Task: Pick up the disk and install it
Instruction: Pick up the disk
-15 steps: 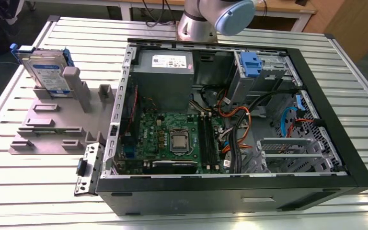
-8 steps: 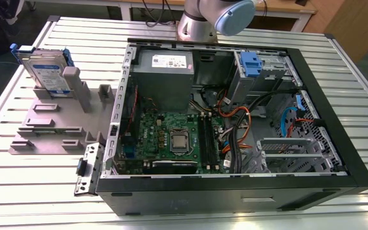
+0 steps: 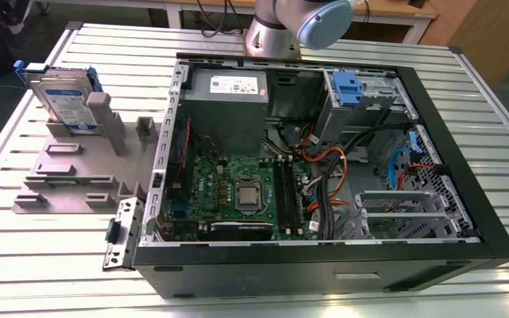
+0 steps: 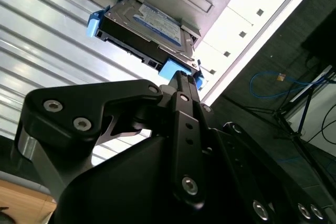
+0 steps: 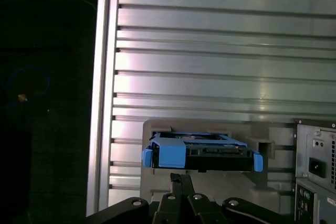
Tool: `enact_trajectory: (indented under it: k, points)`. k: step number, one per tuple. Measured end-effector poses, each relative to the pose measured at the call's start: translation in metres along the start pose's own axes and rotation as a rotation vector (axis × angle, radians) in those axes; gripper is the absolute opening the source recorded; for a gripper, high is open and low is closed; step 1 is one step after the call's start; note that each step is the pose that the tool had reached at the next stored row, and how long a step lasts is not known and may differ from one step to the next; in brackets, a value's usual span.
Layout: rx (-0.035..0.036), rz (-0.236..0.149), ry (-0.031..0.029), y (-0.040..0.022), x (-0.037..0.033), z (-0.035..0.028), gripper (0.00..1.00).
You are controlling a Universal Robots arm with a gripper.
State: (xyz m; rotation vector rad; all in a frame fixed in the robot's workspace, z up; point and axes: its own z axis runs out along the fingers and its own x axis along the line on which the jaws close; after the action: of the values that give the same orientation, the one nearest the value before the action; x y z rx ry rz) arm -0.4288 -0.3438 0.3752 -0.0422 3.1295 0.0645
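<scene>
A robot arm (image 3: 299, 26) is working on the first step of the job, the pick-up. It is lining its gripper (image 5: 182, 178) up on the disk (image 3: 60, 99).

The disk is standing on edge in a grey holder (image 3: 69, 172) near the table's (image 3: 42, 265) far corner on the exterior view's left. It is sitting just beside the open case (image 3: 325, 255), which is taking up the middle of the table. Nothing is showing yet of the install step: the disk is not sitting in the case.

In both wrist views the gripper (image 4: 181, 77) is pointing at the disk (image 4: 152, 24), toward the end capped by its blue bracket (image 5: 170, 156). It appears to be hanging clear of the disk (image 5: 202, 153) rather than touching it.

The jaws are looking closed, the two fingers (image 5: 177, 182) lying pressed together with only a thin seam between them. They are gripping nothing.

As a judgement, taking the disk is going to call for the jaws to part wider than the drive's thickness. It will also need a straight descent along the holder's slot, so the bracket is not knocked or the disk tipped against the holder's posts.
</scene>
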Motion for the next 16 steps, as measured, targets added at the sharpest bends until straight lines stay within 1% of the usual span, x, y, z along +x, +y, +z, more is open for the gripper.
enact_trajectory:
  k: [12,16]
  points:
    - [-0.0001,-0.004,0.0002,0.0000,0.0000,0.0000,0.11]
    - [-0.0002,-0.015,0.0006,0.0000,0.0000,0.0000,0.11]
